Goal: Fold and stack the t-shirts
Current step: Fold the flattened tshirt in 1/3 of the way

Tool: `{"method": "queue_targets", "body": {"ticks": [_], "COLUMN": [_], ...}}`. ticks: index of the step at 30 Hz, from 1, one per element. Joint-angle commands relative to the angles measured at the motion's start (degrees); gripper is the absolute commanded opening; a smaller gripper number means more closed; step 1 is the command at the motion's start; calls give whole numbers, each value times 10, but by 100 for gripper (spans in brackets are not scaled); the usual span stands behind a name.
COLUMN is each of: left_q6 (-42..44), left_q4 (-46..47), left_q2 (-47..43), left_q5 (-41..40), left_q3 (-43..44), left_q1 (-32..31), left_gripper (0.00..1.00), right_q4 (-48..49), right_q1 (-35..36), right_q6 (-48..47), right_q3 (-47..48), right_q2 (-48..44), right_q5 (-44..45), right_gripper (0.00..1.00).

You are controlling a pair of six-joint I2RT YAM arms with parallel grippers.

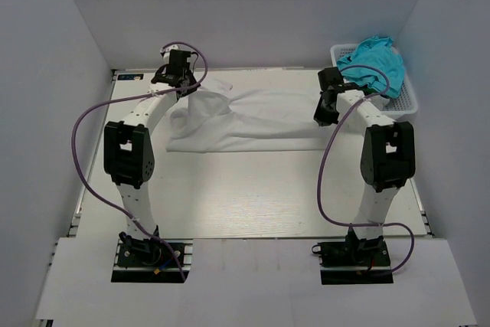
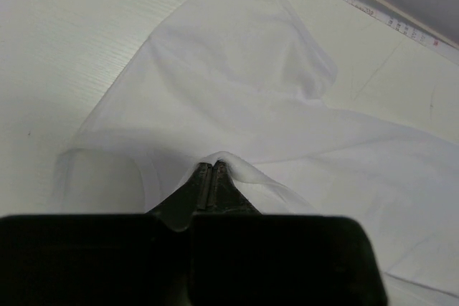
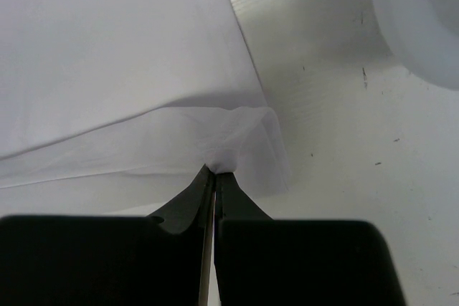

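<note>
A white t-shirt [image 1: 245, 116] lies spread across the back of the table, bunched at its left end. My left gripper [image 1: 178, 82] is shut on a fold of its cloth at that left end; in the left wrist view the t-shirt [image 2: 244, 69] drapes over the closed fingertips of the left gripper [image 2: 212, 165]. My right gripper [image 1: 325, 116] is shut on the shirt's right edge; in the right wrist view a pinch of the t-shirt [image 3: 129, 55] sits in the right gripper [image 3: 215, 171], lifted a little off the table.
A white basket [image 1: 406, 101] stands at the back right corner with a turquoise garment [image 1: 375, 63] heaped in it, close behind the right arm. Its rounded wall [image 3: 423, 12] shows in the right wrist view. Grey walls enclose the table on three sides.
</note>
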Motion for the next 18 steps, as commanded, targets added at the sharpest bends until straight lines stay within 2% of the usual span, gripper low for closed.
{"method": "queue_targets", "body": {"ticks": [1, 4, 5, 6, 7, 8, 9, 10, 12, 13, 15, 16, 18], "left_q6": [6, 13, 13, 13, 19, 19, 19, 19, 13, 13, 13, 8, -1], "left_q4": [10, -12, -19, -28, -56, -77, -95, -110, -147, -147, -125, -114, -80], "left_q2": [32, 78, 92, 107, 121, 154, 167, 177, 177, 166, 125, 76, 24], "left_q5": [16, 22, 22, 22, 22, 22, 22, 22, 14, 14, 14, 14, 21], "left_q3": [41, 79, 108, 127, 149, 204, 230, 252, 283, 283, 210, 178, 79], "left_q1": [4, 4, 9, 10, 10, 10, 10, 10, 15, 15, 15, 15, 10], "left_gripper": [0, 0, 0, 11, 28, 67, 99, 100, 100, 100, 100, 100, 100], "right_q4": [-1, 5, 4, 4, 5, 0, -6, -6, 2, 12, 35, 55, 77], "right_q1": [-6, -5, -5, -6, -5, -6, -5, -4, -1, 2, 4, 6, 12], "right_q6": [6, 1, -1, -11, -14, -15, -14, -21, -28, -37, -39, -42, -43], "right_q3": [31, 58, 67, 76, 90, 106, 120, 125, 122, 115, 65, 49, -17], "right_q2": [25, 48, 53, 62, 72, 78, 78, 76, 62, 56, 22, 4, -24], "right_q5": [4, 10, 13, 10, 10, 13, 10, 6, -13, -35, -66, -88, -114], "right_gripper": [0, 2, 11, 25, 37, 56, 69, 80, 90, 90, 90, 90, 90]}}
